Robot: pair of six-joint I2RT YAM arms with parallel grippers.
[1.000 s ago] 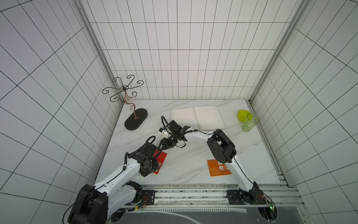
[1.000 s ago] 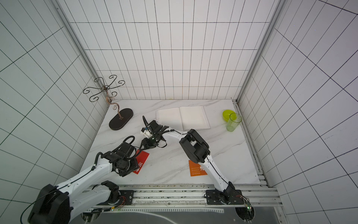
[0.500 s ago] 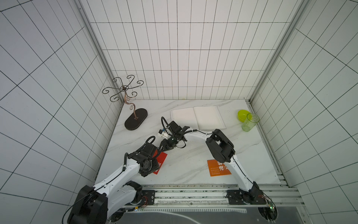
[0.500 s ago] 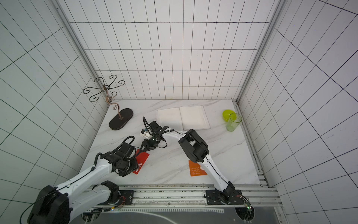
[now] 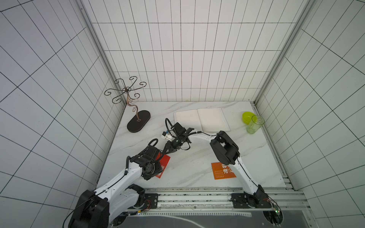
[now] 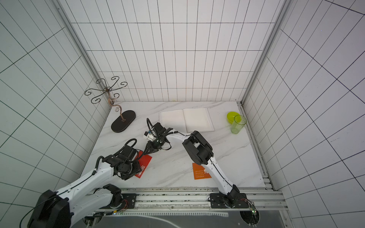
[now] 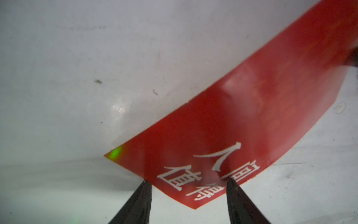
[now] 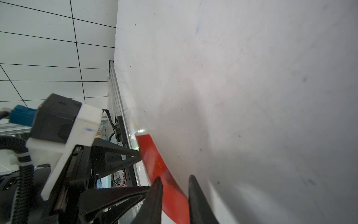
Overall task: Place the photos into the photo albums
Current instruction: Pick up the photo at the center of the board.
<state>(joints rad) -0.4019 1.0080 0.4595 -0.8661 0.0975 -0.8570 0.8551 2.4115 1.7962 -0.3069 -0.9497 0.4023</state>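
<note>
A red photo (image 5: 165, 162) (image 6: 145, 163) lies at the front left of the table, bowed upward at its far end. My left gripper (image 7: 188, 183) is open, its two fingertips (image 7: 231, 184) pressing on the near end with white characters. My right gripper (image 5: 164, 154) (image 8: 174, 180) straddles the raised far edge of the red photo (image 8: 153, 155), its jaws narrowly apart with the card between them. An orange photo (image 5: 221, 170) (image 6: 200, 170) lies at the front right, partly under my right arm. The photo album (image 5: 201, 122) (image 6: 186, 122) lies open at the back, showing white pages.
A dark metal jewellery stand (image 5: 138, 122) occupies the back left. A green tumbler (image 5: 254, 124) and a yellow-green bowl (image 5: 247, 117) sit by the right wall. Tiled walls close in three sides, and a metal rail (image 5: 197, 197) runs along the front.
My right gripper's jaws have narrowed around the red photo's raised edge. Neither arm has shifted noticeably, and my left gripper stays as it was.
</note>
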